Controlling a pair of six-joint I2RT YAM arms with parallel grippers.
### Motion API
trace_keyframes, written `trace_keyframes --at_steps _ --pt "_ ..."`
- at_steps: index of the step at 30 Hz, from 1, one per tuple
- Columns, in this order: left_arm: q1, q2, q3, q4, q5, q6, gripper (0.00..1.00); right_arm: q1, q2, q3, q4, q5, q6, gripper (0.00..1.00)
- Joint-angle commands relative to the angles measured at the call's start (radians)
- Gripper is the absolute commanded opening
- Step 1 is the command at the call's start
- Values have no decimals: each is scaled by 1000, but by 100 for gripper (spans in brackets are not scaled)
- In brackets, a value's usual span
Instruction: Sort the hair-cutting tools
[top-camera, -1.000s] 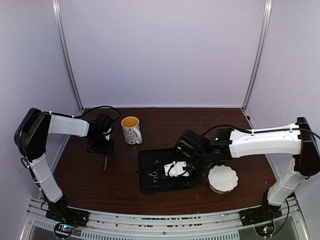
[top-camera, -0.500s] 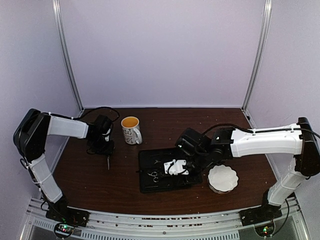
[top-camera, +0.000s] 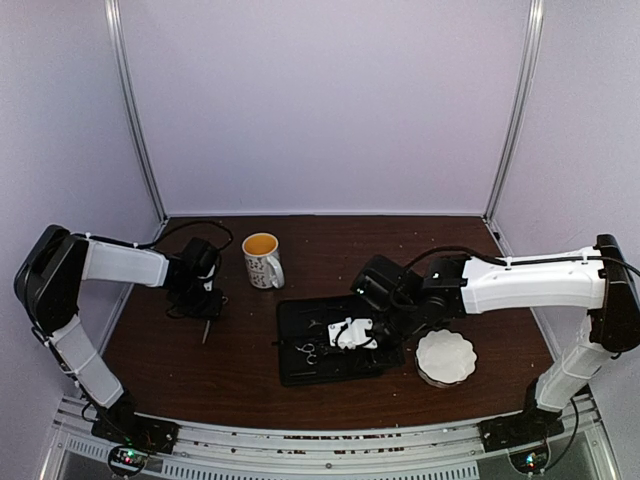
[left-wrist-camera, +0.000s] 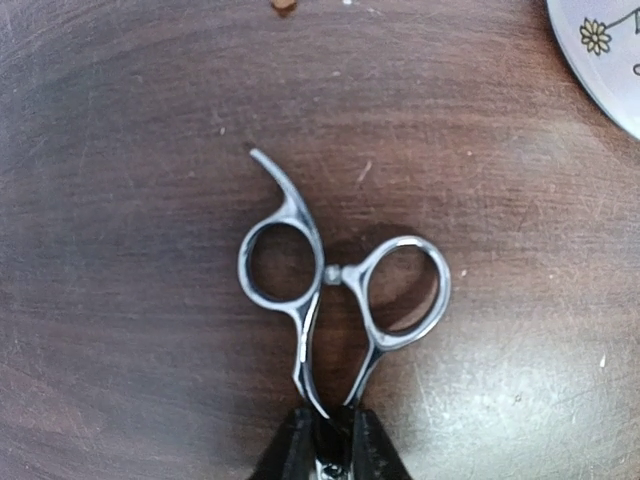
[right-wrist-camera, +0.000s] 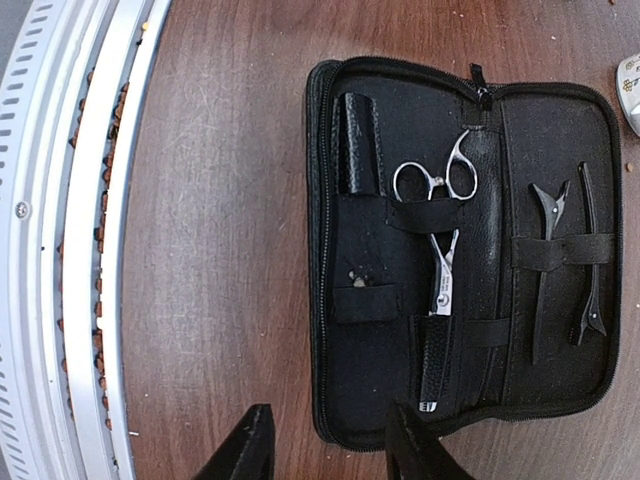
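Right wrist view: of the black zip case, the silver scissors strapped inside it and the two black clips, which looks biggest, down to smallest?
1. black zip case, by far the largest.
2. silver scissors.
3. wider black clip and thinner black clip: alike in length, so tied.

No legible text, brand, number or sign anywhere; mug (top-camera: 262, 268) bears only small flower motifs.

The dark brown wooden table (top-camera: 240, 375) carries a white patterned mug (top-camera: 262, 262) far and left of the centre. An open black zip case (top-camera: 290, 325) lies in the middle, with a white scalloped dish (top-camera: 446, 357) just right of it. The silver scissors (left-wrist-camera: 335, 290) are low over the wood at the left.
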Motion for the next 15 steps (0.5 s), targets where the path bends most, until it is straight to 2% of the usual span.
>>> trace_keyframes --at_steps 1,8,15 --pt "-18 16 -32 -87 83 12 14 -5 -21 16 -1 0 1 39" --pt "-27 -87 -40 -173 81 17 4 -6 -26 14 -4 10 -1 39" --pt "-67 -224 -24 -274 136 104 0 -9 -11 19 -9 0 -1 39"
